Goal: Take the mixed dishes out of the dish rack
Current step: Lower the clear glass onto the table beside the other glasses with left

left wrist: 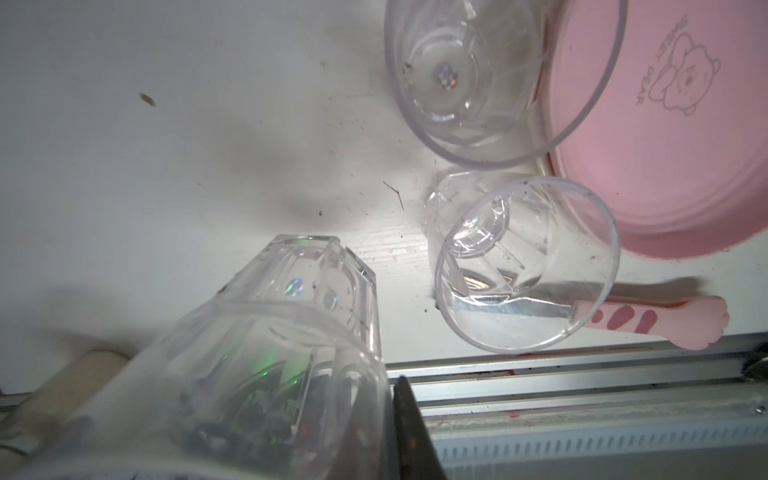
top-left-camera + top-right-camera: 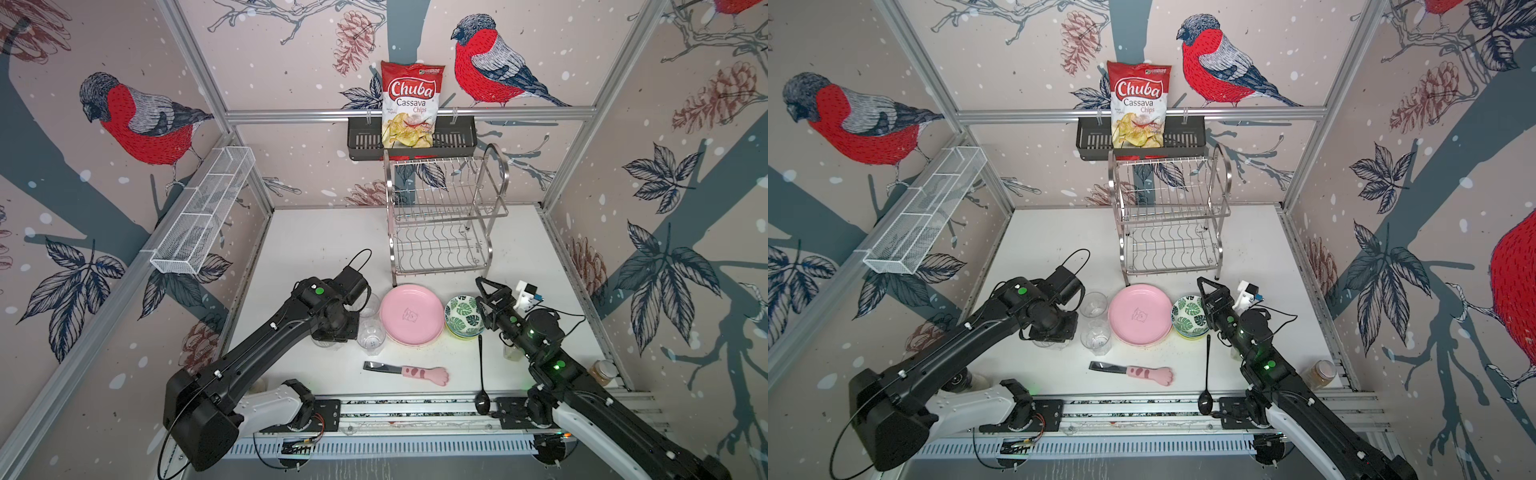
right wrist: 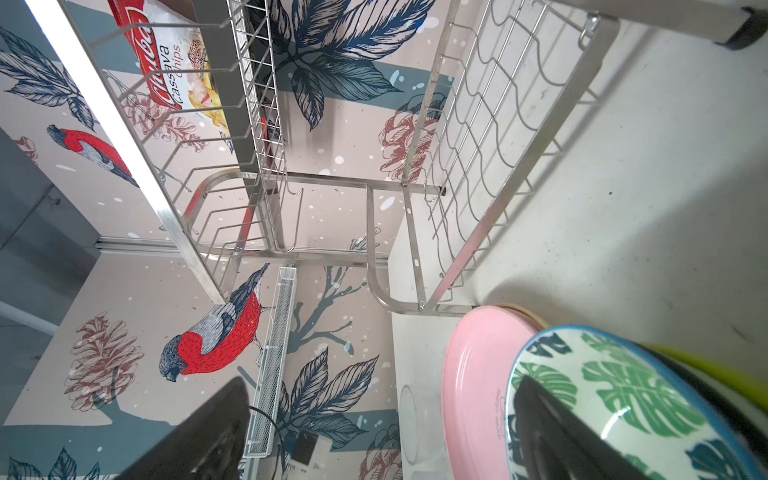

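Left gripper [image 1: 390,399] pinches a clear glass [image 1: 266,332] (right gripper [image 3: 378,415] gapes).

You can read "Chuba Cassava Chips" on the bag [image 2: 411,104], far beyond your right gripper [image 2: 484,291]; the plate [image 2: 411,314] near that gripper bears small lettering beside a bear drawing, too faint to read

Both the left arm [image 2: 257,345] and right arm [image 2: 544,328] were mostly black, white shells near the base, green joint dots, loopy black cables.
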### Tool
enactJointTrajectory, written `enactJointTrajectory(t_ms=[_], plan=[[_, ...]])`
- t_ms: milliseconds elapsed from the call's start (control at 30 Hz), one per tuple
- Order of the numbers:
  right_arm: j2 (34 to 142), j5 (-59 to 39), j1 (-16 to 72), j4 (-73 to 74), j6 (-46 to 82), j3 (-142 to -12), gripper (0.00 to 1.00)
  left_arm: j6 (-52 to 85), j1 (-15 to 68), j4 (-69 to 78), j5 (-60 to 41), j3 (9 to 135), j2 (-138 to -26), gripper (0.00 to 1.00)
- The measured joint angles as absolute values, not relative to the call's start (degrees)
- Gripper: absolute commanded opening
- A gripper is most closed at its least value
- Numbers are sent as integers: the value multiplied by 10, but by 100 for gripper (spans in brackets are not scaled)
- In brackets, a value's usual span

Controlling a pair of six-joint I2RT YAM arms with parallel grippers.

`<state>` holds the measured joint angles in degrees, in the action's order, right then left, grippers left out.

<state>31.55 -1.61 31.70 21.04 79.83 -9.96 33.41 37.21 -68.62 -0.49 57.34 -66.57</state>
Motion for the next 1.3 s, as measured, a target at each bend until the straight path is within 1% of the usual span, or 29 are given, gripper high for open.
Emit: enactJointTrajectory(t_ms=[133,500,700,1300], plan=[[307,-16,317,210,799,-100,99,349,372,-666,-43,526,-653,0],[305,-16,317,210,799,-100,99,373,390,-614,-88,473,-652,0],[305,-16,317,210,801,-99,100,376,402,-599,-90,460,-666,0],[305,-15,315,210,801,-94,99,375,406,-572,-89,458,-698,0]])
